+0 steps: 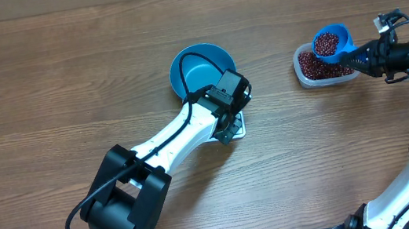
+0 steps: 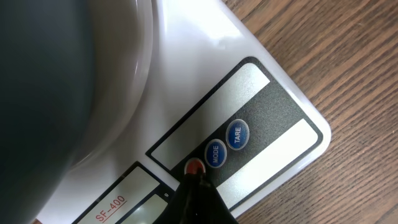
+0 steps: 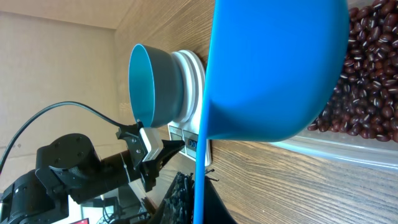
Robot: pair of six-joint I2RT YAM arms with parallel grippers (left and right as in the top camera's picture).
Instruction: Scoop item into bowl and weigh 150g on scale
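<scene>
Overhead, dark red-brown dried beans (image 1: 327,41) fill the bright blue plastic scoop (image 1: 344,35) at upper right, over the clear plastic tub (image 1: 304,74). Loose and hard, they would likely roll out unless carried level. Right gripper (image 1: 365,55) clamps the scoop's handle. Left gripper (image 2: 198,190), fingers together, touches a red button (image 2: 194,167) on the white square scale (image 2: 205,56) under the round teal bowl (image 1: 197,72).

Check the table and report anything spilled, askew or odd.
Nothing stands out. No beans lie loose on the table; they sit in the tub and the scoop. The empty bowl rests on the scale.
</scene>
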